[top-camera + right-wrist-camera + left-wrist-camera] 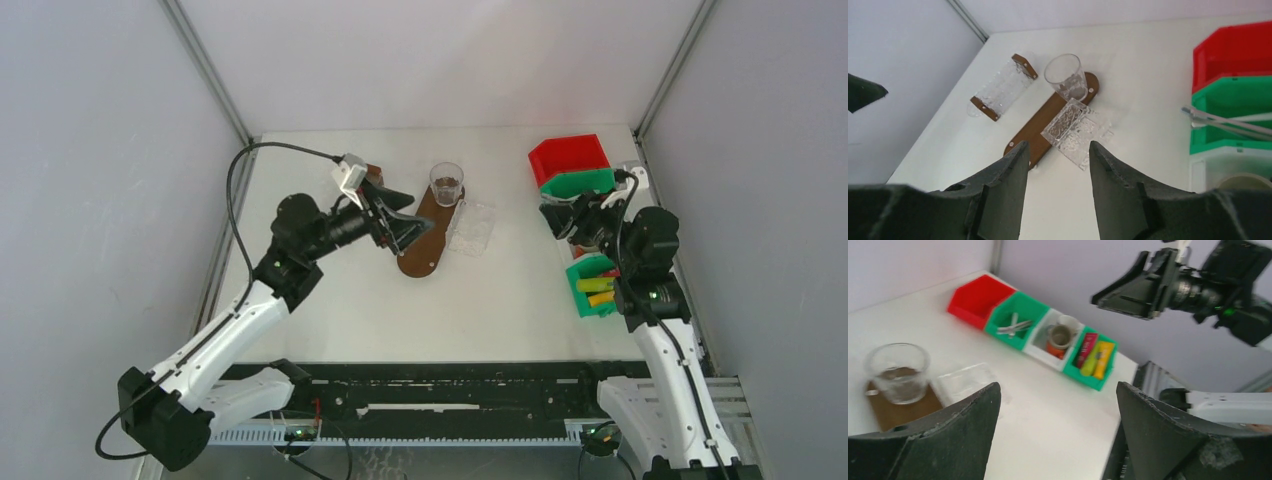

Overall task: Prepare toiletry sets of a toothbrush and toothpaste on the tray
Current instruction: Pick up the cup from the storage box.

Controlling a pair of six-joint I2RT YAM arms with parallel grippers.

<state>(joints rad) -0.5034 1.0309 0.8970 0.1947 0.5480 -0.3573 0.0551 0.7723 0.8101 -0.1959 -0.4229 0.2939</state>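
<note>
From above, the left pincer (408, 218) was seen spread wide and empty over the brown tray (421, 260), while the right pincer (557, 214) was poised with the bins well beneath it.

On the left wrist view, the toothpaste (1089, 351) was picked out far ahead of the fingers, in the end green bin (1088, 381) across the worktop (1048, 410).

On the right wrist view, the jaws were shown half parted with nothing held, and what looked like toothbrushes (1223, 121) lay off to their right.

The danger was judged thus: tubes packed side by side could be nipped two together, or squeezed out sideways.
</note>
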